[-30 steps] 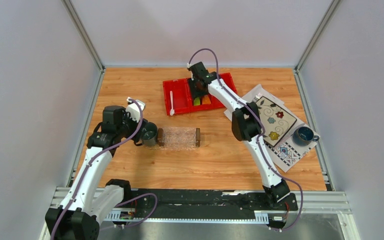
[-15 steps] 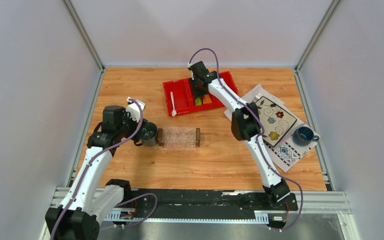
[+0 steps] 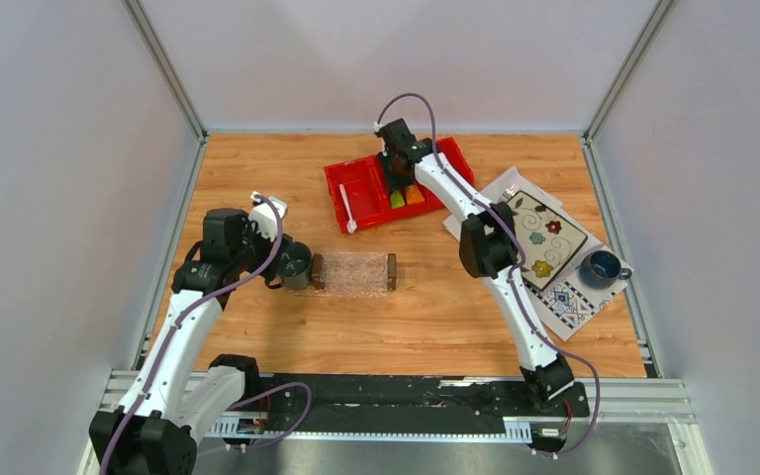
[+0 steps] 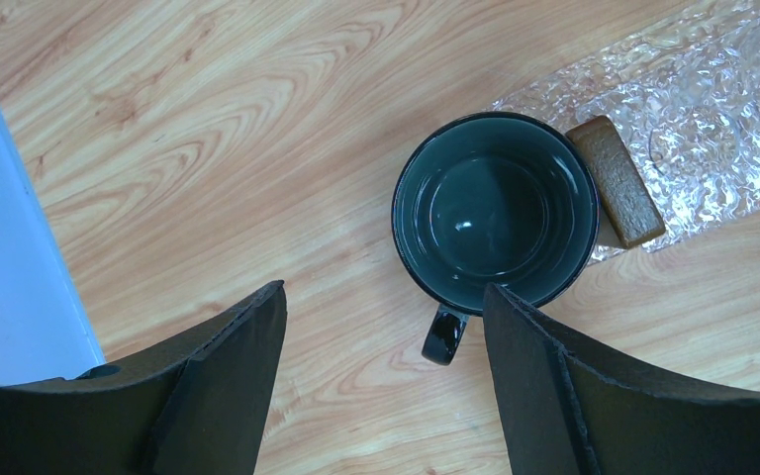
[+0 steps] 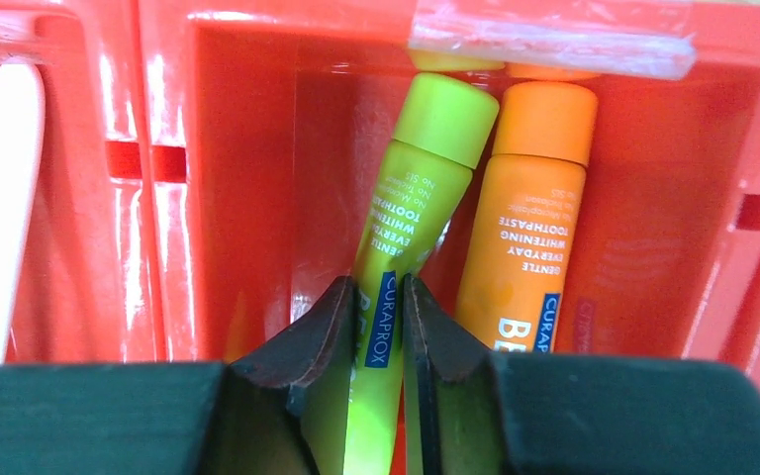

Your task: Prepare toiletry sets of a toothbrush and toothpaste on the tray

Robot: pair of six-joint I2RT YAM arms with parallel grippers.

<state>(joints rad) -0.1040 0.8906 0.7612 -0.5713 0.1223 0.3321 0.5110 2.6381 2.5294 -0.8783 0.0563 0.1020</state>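
item: my right gripper (image 5: 381, 307), jaws pinched on the lime green toothpaste (image 5: 411, 188) in the red bin (image 5: 247, 178), middle compartment, against the orange toothpaste (image 5: 529, 218). risk: the narrow tail may slip on lifting, or drag the orange one along. my left gripper (image 4: 384, 292): jaws wide, empty, well apart from the bin.

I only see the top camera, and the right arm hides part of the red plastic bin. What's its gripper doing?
Observer: The right gripper is pinching the lime green toothpaste tube, away from its cap.
Operator: Which way do the caps point?
Observer: Away from the gripper, on that one and the orange toothpaste tube beside it.
Operator: Is the dark mug empty?
Observer: Yes, the left wrist view looks into the dark grey-green ceramic mug: nothing inside.
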